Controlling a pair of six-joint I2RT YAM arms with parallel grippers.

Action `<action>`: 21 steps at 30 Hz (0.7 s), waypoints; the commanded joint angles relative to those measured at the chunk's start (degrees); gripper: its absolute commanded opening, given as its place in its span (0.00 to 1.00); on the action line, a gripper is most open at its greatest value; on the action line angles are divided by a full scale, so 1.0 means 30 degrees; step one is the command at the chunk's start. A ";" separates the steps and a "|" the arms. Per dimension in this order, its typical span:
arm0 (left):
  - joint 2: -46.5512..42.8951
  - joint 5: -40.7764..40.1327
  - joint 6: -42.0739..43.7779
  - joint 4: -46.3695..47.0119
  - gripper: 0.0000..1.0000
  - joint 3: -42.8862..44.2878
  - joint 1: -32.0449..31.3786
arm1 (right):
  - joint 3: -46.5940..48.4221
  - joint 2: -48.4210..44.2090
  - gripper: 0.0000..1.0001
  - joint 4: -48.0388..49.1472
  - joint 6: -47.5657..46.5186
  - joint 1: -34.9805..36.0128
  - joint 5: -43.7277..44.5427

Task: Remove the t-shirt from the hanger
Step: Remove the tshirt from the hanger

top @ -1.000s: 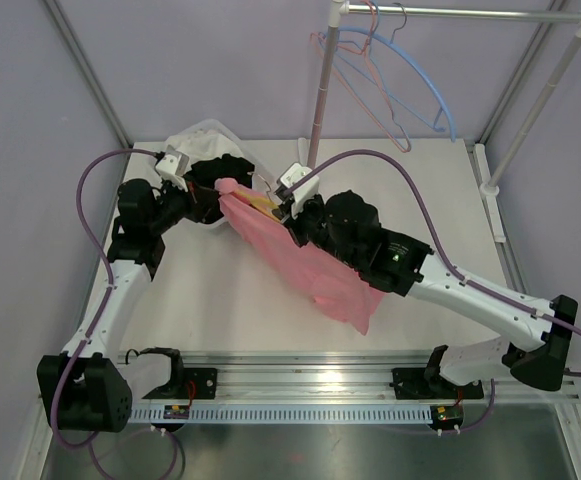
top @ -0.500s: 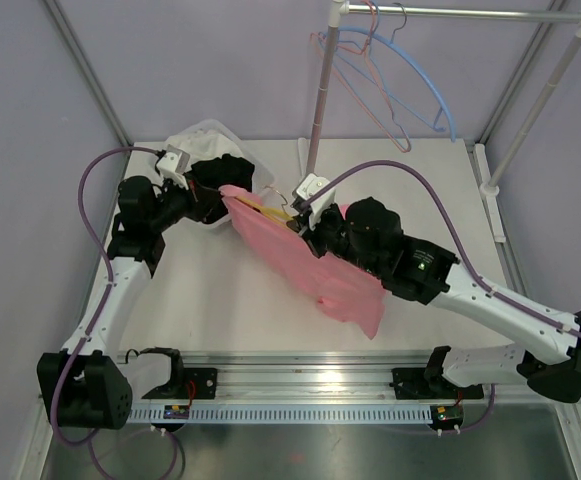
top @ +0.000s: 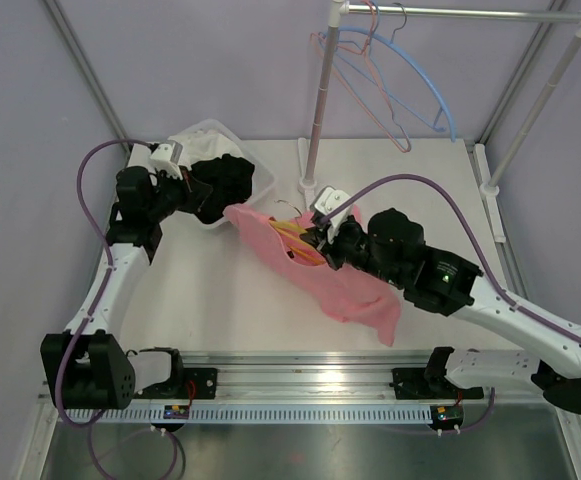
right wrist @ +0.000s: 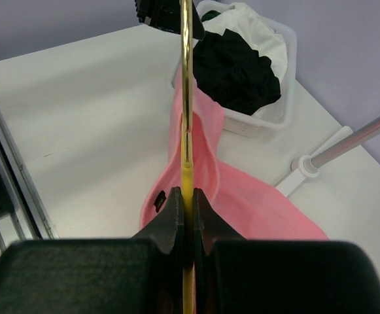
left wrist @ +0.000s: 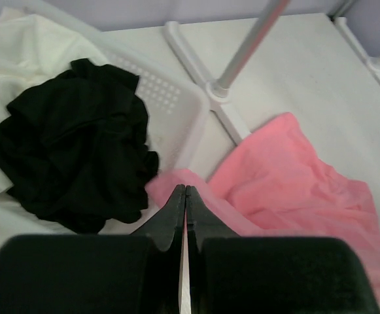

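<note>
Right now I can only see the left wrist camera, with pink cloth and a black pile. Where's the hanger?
Observer: The yellow hanger is clamped in the right pincer, outside your view.
Operator: Is it out of the shirt?
Observer: Not yet; the top camera shows it partly inside the pink t-shirt.
Operator: Any more hangers?
Observer: Yes, a blue hanger dangles from the rail at the back.

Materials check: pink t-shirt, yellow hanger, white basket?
pink t-shirt: soft matte knit, probably cotton; it drapes and wrinkles.
yellow hanger: thin rod with a glossy sheen, likely coated wire or plastic.
white basket: rigid matte plastic, moulded perforated wall.
</note>
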 commanded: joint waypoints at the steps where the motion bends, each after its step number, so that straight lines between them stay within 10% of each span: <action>1: 0.0585 -0.1641 0.0113 0.0118 0.00 0.0905 0.0200 | -0.0404 -0.2285 0.00 0.1799 0.0098 0.0111 -0.0888; 8: -0.0115 -0.0358 0.0083 0.1021 0.03 0.0205 0.0698 | -0.0494 -0.2904 0.00 0.1215 0.0714 0.0111 -0.1508; 14: -0.3306 0.1059 0.0375 0.4129 0.56 -0.2578 0.0698 | 0.0004 -0.1645 0.01 0.1711 0.0860 0.0111 0.0218; 21: -0.7408 0.1051 0.0786 0.6089 0.80 -0.4863 0.0698 | 0.0092 -0.1468 0.00 0.2561 0.1533 0.0111 0.1686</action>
